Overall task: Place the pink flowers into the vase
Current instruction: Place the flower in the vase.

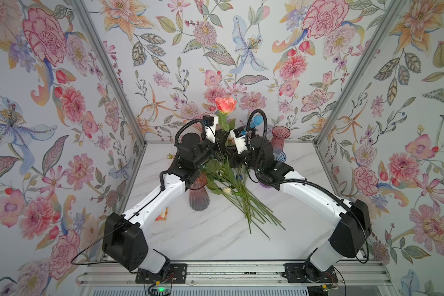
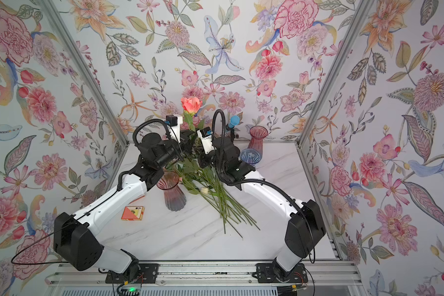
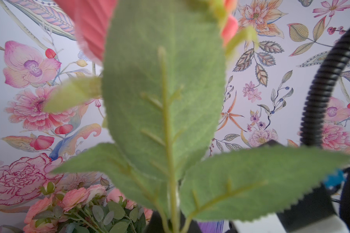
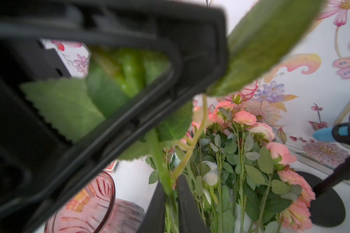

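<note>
Coral rose (image 1: pixel 225 104) stem in right pincer (image 4: pixel 171 182)

Coral rose (image 1: pixel 225 104); pink ribbed vase (image 1: pixel 198 197); wht, gry-veined marble table (image 1: pixel 215 238).

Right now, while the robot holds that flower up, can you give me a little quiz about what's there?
1. True or false: the pink vase by the left arm already has flowers in it.
2. Whose fingers pinch the stem of the coral rose? A) left gripper only B) right gripper only C) both
3. Fill in: the other pink flowers lie in a pile on the ___.
Key: 1 false, it looks empty. 2 C. 3 marble table.
</note>
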You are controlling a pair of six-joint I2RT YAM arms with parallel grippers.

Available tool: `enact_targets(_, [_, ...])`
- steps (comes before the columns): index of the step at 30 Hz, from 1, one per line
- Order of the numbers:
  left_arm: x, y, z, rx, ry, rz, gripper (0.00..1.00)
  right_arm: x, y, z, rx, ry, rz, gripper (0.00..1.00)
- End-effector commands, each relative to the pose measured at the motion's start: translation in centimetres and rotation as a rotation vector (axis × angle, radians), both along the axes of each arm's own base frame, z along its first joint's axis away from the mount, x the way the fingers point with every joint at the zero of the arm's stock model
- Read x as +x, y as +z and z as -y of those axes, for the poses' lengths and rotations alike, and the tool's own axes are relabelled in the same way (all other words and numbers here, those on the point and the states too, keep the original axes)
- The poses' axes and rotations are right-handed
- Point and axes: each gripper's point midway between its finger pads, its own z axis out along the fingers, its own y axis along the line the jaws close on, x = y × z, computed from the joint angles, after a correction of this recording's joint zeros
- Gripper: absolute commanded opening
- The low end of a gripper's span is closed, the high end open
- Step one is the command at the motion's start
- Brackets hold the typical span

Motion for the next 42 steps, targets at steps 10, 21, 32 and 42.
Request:
enact_targets(10, [-0.4,1.8,-1.7,-0.012,0.08,0.049,0.87,3.6,3.0,5.7,0.077,-0.125,0.044,0.0])
enact_targets(21, [-1.3,0.8,-5.5,-0.029,0.187,0.059,1.0,8.6,10.3,15.7,0.152,-0.307,0.175,0.0])
enact_targets(32, [-1.7,0.3,-7.0,0.017,0.255,0.132,1.0,10.8,21.7,27.2,0.217,-0.551,0.42,0.0])
enact_targets(42, [-1.1,-0.5,-6.9,0.074,0.272,0.146,1.0,15.1,17.9,30.0,0.159,-0.608,0.354,0.0])
